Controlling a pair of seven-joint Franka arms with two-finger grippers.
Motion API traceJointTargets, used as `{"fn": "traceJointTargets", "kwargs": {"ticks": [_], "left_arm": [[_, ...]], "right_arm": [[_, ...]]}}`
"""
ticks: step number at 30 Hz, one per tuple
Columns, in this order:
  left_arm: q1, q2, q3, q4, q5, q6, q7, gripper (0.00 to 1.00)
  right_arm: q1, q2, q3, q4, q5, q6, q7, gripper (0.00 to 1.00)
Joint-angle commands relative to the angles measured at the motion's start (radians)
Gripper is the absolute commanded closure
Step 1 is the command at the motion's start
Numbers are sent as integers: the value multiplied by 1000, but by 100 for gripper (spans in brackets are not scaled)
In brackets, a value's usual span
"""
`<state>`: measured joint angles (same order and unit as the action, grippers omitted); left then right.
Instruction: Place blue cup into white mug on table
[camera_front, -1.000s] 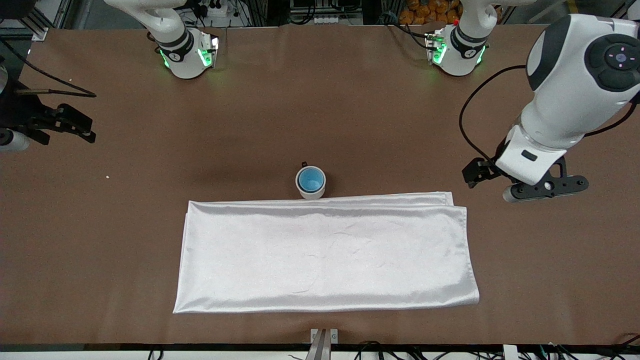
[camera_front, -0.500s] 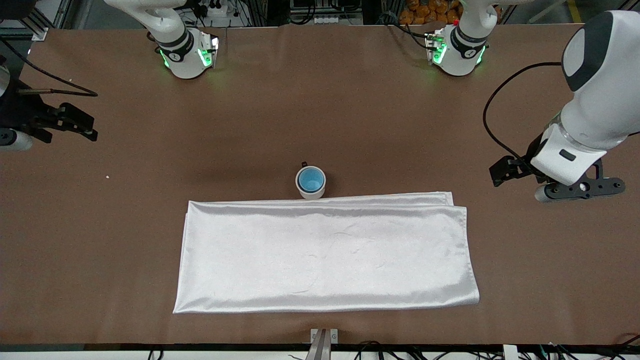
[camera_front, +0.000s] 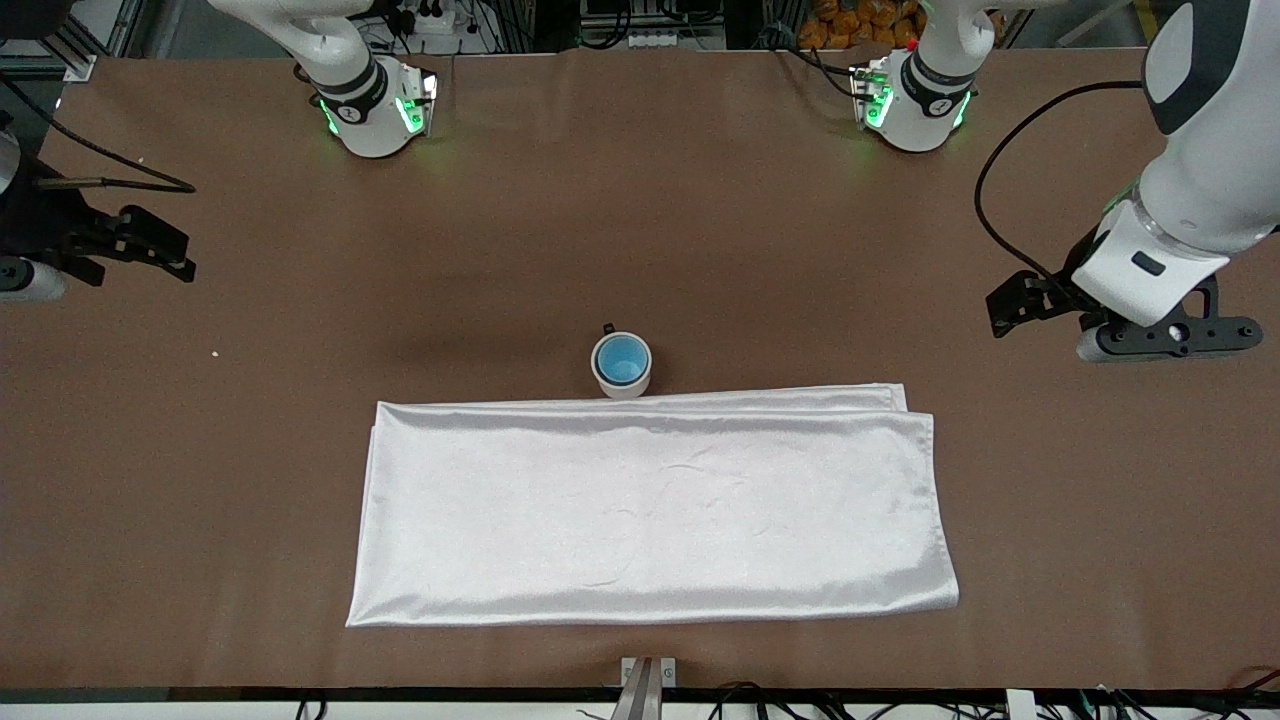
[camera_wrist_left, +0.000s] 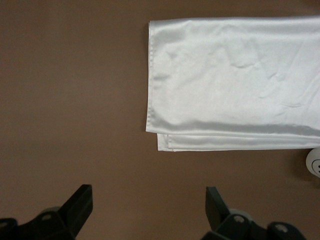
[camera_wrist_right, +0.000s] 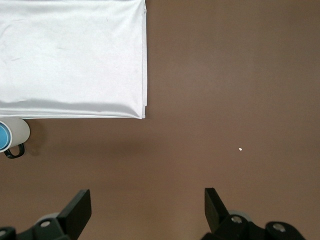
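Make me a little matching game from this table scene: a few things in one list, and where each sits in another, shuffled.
Things:
1. blue cup
2. white mug
3. white cloth
4. left gripper

Places:
A. spread flat on the table, nearest the front camera
B. inside the mug
C. open, over bare table at the left arm's end
D. upright at the cloth's edge

Pairs: 1-B, 2-D, 3-A, 4-C

Front view: high, steep down-look across the table (camera_front: 700, 220), bases along the top edge. Both wrist views: straight down from mid height, own fingers at the bottom edge. All three share the cloth (camera_front: 650, 510) (camera_wrist_left: 235, 80) (camera_wrist_right: 70, 55) and mug (camera_front: 621, 366) (camera_wrist_right: 12, 134).
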<state>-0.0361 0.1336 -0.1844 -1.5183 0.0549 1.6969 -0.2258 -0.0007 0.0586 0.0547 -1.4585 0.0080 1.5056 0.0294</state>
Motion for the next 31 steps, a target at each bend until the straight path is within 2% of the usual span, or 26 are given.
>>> {"fn": "traceJointTargets", "kwargs": {"ticks": [1, 10, 31], "left_arm": [[33, -45, -6, -43, -29, -16, 80, 0], [48, -43, 2, -33, -29, -26, 175, 0], [54, -46, 2, -29, -27, -28, 109, 0]], "right_arm": [[-12, -5, 14, 0, 6, -5, 10, 0], [-12, -5, 14, 0, 6, -7, 10, 0], [-10, 3, 14, 4, 6, 7, 9, 0]]}}
